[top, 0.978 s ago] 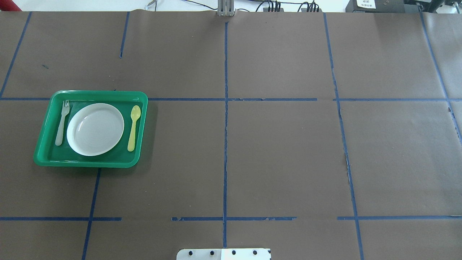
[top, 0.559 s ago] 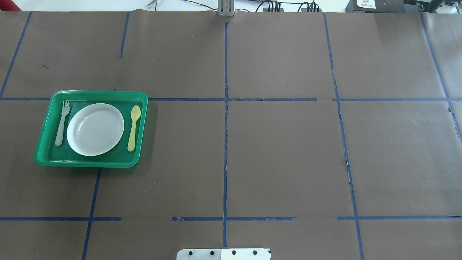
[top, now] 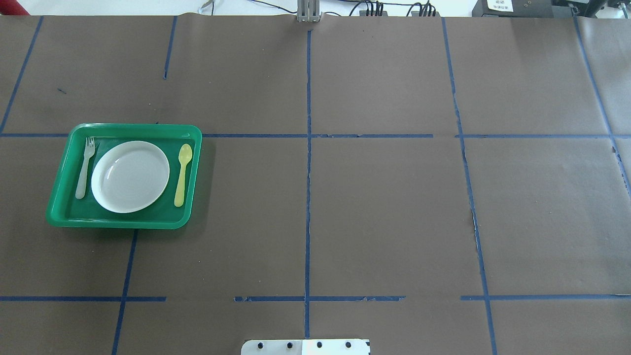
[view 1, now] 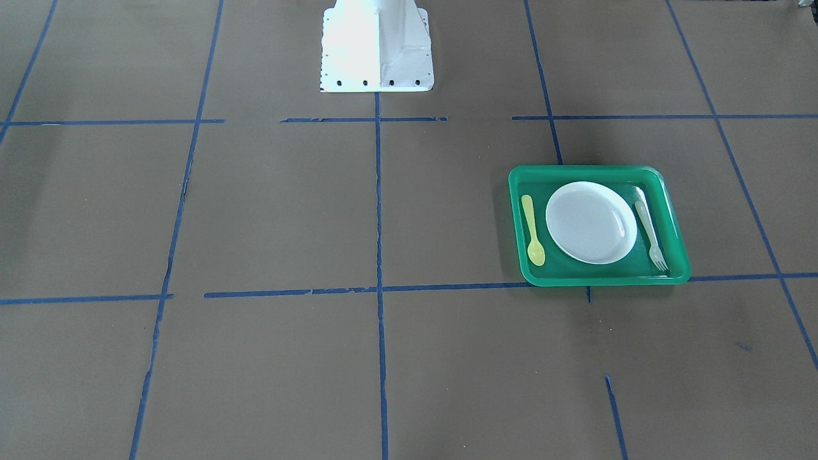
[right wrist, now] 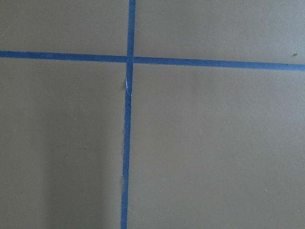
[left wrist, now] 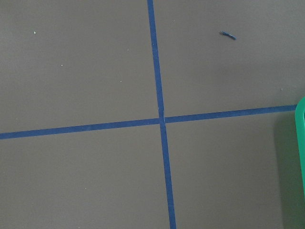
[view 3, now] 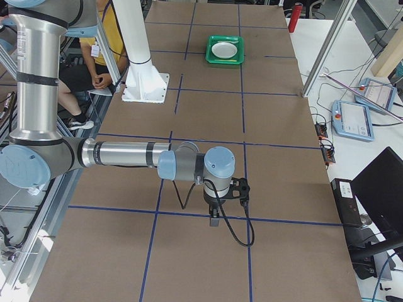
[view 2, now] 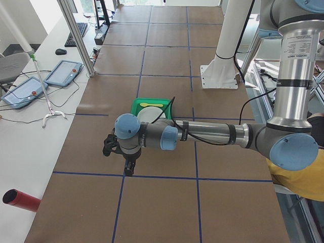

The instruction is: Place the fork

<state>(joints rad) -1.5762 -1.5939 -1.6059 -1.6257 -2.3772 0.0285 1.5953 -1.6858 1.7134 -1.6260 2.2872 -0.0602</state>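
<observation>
The pale fork point(top: 85, 167) lies in the green tray point(top: 123, 127), left of the white plate point(top: 130, 176), tines toward the far side. In the front-facing view the fork point(view 1: 650, 228) lies right of the plate point(view 1: 591, 222). My left gripper point(view 2: 129, 167) shows only in the exterior left view, high above the table, near the tray point(view 2: 152, 104). My right gripper point(view 3: 215, 217) shows only in the exterior right view, far from the tray point(view 3: 225, 49). I cannot tell whether either is open or shut. The left wrist view shows only the tray's edge point(left wrist: 301, 157).
A yellow spoon point(top: 182, 167) lies in the tray right of the plate. Brown paper with blue tape lines covers the table point(top: 384, 207). The robot's white base point(view 1: 377, 45) stands at the near middle edge. A person sits beside the base point(view 3: 107, 38).
</observation>
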